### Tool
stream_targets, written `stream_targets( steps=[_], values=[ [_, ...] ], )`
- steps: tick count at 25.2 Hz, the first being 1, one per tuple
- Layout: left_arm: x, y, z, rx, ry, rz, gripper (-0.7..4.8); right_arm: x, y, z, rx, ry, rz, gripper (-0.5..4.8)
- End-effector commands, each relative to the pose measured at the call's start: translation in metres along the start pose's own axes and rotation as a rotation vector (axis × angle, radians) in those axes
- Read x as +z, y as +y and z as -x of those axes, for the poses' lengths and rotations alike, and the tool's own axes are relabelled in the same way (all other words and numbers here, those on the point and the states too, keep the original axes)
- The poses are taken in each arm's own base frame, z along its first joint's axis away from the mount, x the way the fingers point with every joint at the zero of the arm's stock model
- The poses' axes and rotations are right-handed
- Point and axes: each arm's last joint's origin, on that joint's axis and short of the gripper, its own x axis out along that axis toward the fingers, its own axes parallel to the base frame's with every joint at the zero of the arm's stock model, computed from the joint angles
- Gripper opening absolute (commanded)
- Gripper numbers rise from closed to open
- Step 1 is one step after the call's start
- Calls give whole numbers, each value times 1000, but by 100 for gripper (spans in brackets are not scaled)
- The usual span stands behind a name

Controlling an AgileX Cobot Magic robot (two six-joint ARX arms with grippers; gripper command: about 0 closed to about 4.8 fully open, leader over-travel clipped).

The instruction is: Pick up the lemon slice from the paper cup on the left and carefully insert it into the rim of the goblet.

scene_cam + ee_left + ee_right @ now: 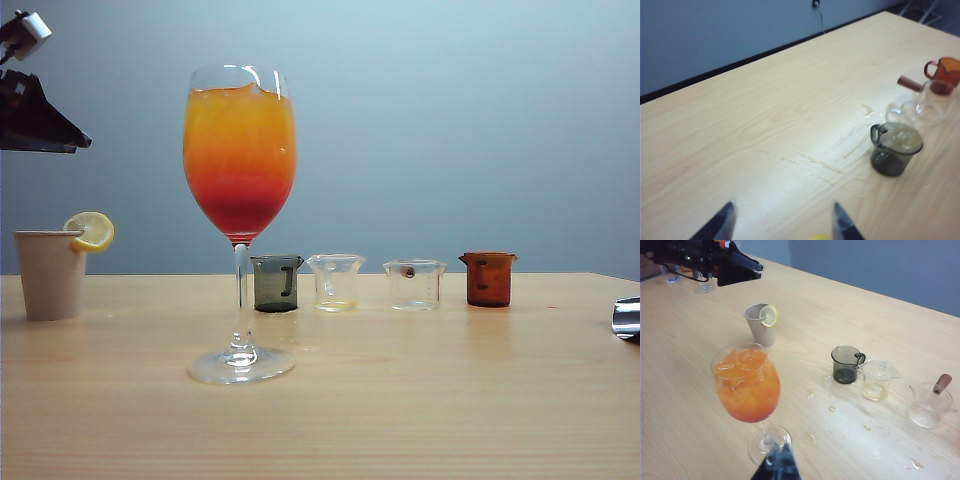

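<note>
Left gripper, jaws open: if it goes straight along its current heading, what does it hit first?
Probably bare table. In its wrist view the left gripper points at open light wooden tabletop; the small grey plastic beaker sits off to one side. A yellow sliver at the frame edge may be the lemon slice; depth unclear.

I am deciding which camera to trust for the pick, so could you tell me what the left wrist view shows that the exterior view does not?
Only the left wrist view shows the left gripper with its fingers spread open, plus spilled droplets on the table. Only the exterior view shows the goblet, the paper cup and the whole lemon slice on its rim. Both show the grey beaker and brown beaker.
</note>
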Motion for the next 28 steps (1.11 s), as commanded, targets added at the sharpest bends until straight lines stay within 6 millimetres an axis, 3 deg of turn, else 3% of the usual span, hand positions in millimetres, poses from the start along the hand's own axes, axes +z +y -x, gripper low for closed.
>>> stream_targets(
  steps=[1,14,20,24,28],
  values=[
    [-3,8,-6,-44,49,-64,252,2,0,1,4,-10,3,-6],
    [-39,20,-28,-159,134,58,237,-1,0,1,-6,20,-1,-6],
    [-46,21,-31,-157,160,71,230,-2,-1,-3,-9,30,-3,-6],
    [-48,21,-32,-159,162,75,173,-2,-1,-5,-8,35,-3,-6],
    [-48,20,-33,-165,166,81,173,-2,-1,-6,-9,37,-4,-6]
  ],
)
